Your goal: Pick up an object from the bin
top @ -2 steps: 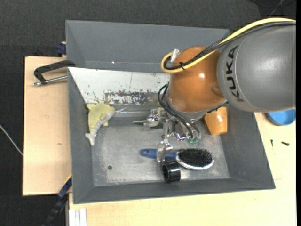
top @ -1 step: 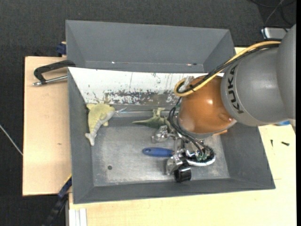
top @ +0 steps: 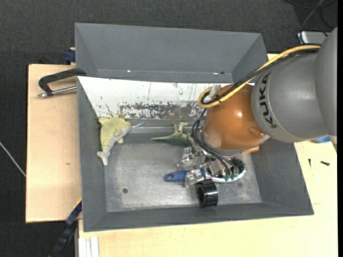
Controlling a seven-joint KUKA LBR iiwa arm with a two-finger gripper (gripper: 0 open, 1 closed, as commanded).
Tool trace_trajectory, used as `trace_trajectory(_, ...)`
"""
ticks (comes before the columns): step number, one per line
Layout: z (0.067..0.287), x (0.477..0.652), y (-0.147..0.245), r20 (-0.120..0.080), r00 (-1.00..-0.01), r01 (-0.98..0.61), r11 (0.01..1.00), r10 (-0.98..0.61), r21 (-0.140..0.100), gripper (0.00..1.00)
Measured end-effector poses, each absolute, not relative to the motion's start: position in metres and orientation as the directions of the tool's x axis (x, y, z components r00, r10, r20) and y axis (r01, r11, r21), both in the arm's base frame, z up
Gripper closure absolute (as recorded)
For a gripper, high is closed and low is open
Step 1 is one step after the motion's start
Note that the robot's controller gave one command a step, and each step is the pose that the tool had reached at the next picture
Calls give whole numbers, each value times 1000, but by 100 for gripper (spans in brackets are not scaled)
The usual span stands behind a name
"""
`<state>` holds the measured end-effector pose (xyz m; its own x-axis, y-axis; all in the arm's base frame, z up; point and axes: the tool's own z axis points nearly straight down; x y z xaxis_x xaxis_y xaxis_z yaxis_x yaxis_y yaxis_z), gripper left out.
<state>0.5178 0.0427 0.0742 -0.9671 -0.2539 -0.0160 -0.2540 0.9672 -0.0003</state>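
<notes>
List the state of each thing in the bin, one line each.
Pale yellow toy animal: lying loose at the left, apart from the claw.
Green toy figure: lying loose by the back wall.
Blue piece: flat on the floor beside the claw.
Black cylinder: by the front wall, beside the claw.

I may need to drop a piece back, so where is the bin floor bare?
The widest bare floor lies left of centre, bordered by the pale yellow toy, the green figure and the blue piece. It is crowded at the right under the gripper, by the black cylinder.
</notes>
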Motion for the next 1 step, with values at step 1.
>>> trace_trajectory(1, 211, 527, 45, -13, -953, -304, 953, -304, -2, 100)
